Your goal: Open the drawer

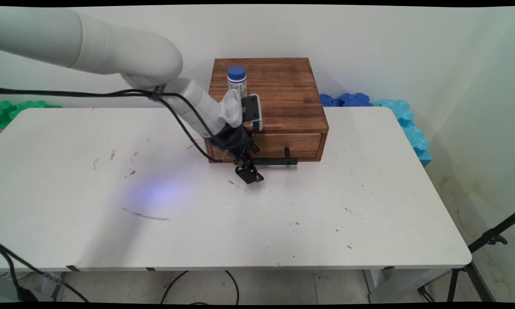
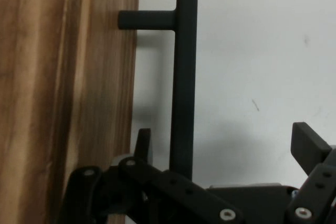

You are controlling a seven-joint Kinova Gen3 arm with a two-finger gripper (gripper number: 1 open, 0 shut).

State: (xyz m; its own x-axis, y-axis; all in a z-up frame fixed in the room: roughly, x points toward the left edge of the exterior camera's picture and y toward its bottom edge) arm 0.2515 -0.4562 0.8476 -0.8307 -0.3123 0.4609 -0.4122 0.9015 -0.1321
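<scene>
Hand view shows the gripper (image 2: 220, 150) with fingers spread wide, one on each side of the black bar handle (image 2: 184, 77) on the wooden drawer box (image 1: 268, 107), not touching it. From here an off-centre closure could let a finger (image 2: 310, 148) slip off the thin bar. On the box's front, the handle runs lengthwise along the drawer face, held off it by a stub; a blue-capped bottle (image 1: 237, 81) stands on the box's top.

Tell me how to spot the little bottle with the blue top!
Find the brown wooden box at the back of the white table. The bottle stands on its top, near the left edge, about halfway back. It is the only upright thing there, white with a blue cap.
</scene>
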